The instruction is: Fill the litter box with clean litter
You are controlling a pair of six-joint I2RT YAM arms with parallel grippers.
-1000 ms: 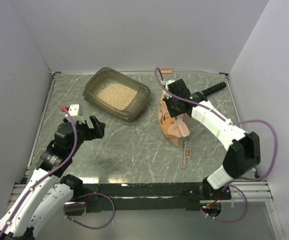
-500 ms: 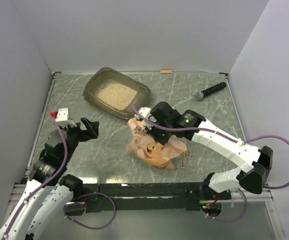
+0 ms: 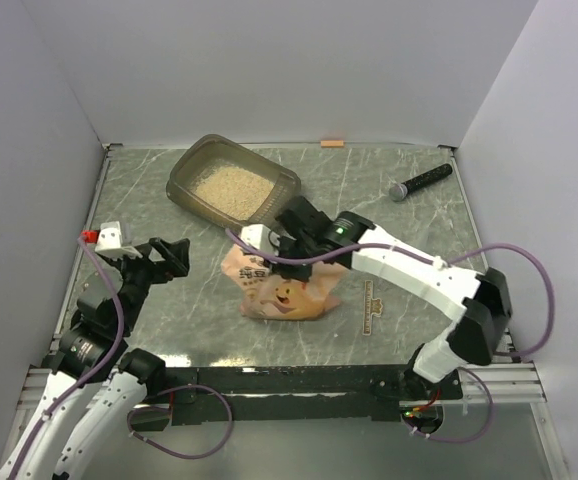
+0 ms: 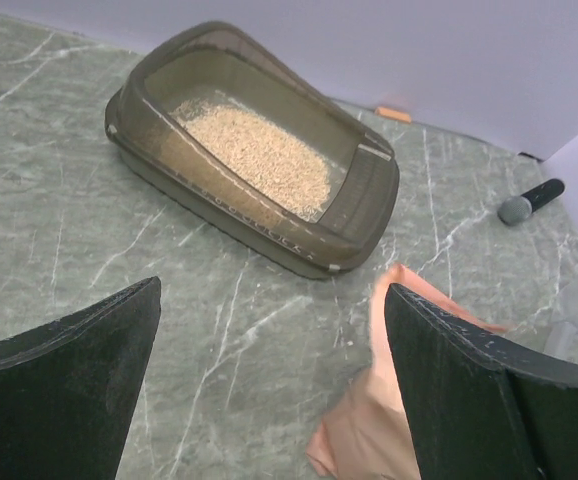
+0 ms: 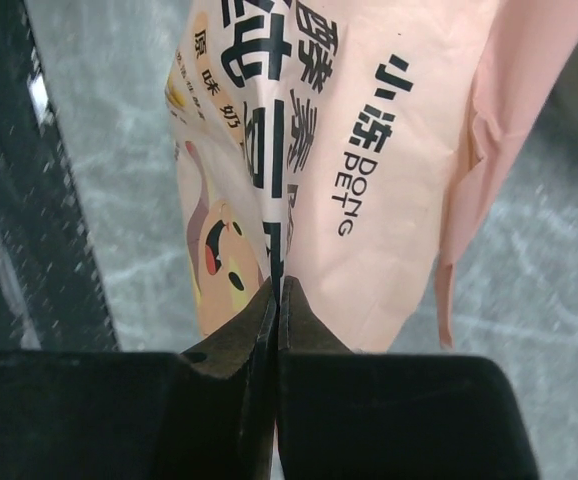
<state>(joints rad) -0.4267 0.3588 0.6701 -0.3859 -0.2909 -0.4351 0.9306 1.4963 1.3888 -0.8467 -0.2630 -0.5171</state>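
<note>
The litter box (image 3: 281, 196) is sitting at the back-left of the table (image 3: 409, 240), angled w/ one long side facing the arms. A shallow layer of beige litter (image 3: 231, 186) is lying across its floor; the walls above the layer are showing bare. From the left wrist cam the box (image 4: 219, 205) is filling the upper middle, granules (image 4: 259, 150) spread along the bottom.

Just in front of the box, near its right end but not touching it, the orange-pink pouch (image 3: 284, 290) is slumping toward the near edge, cartoon face up. Can't tell whether its bottom is resting on the table or hanging just above. The R gripper (image 3: 287, 245) is pinching the pouch's upper part. In the right wrist cam the jaws (image 5: 277, 300) are pressing together on a fold of the printed film (image 5: 369, 150), dark characters and "DONG PET" showing.

The L gripper (image 3: 159, 255) is hovering over the table's left side, well apart from box and pouch. Its fingers (image 4: 79, 370) are standing wide apart w/ nothing btwn them, and a corner of the pouch (image 4: 369, 420) is peeking in beside the right one.

Further out, a black stick (image 3: 421, 182) is lying at the back-right, an orange tab (image 3: 332, 143) is sitting at the back edge, and a small wooden strip (image 3: 371, 305) is lying just right of the pouch.
</note>
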